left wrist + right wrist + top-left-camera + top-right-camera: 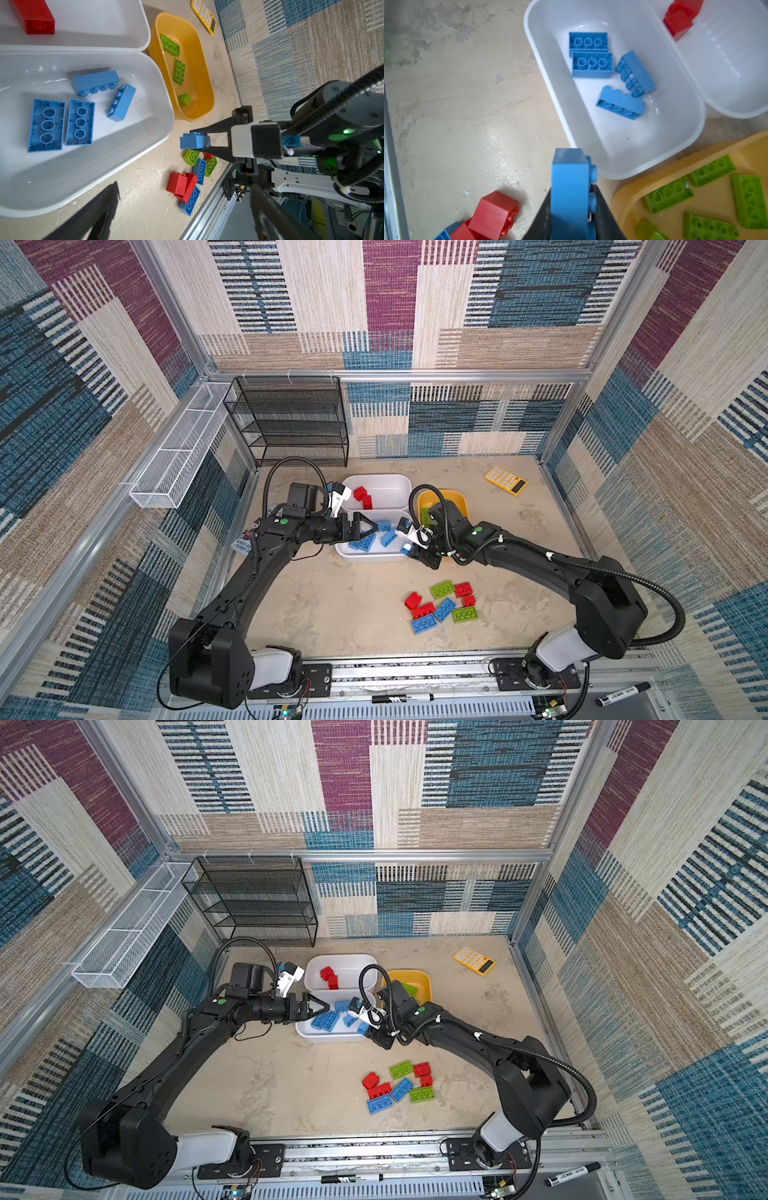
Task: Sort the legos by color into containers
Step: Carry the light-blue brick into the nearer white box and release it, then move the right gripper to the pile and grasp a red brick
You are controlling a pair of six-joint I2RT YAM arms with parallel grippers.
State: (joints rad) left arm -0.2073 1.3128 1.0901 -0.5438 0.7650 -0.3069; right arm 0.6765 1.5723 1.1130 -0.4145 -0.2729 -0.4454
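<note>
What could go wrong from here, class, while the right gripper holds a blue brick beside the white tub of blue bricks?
1. The right gripper pinches the blue brick seemingly just outside the rim of the white tub; released now, it may hit the rim or the table.
2. The yellow tub of green bricks sits close by; a bounce could land it there.
3. The open left gripper hangs over the same tub; the two might bump.

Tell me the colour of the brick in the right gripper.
Blue. The held brick shows best in the right wrist view.
</note>
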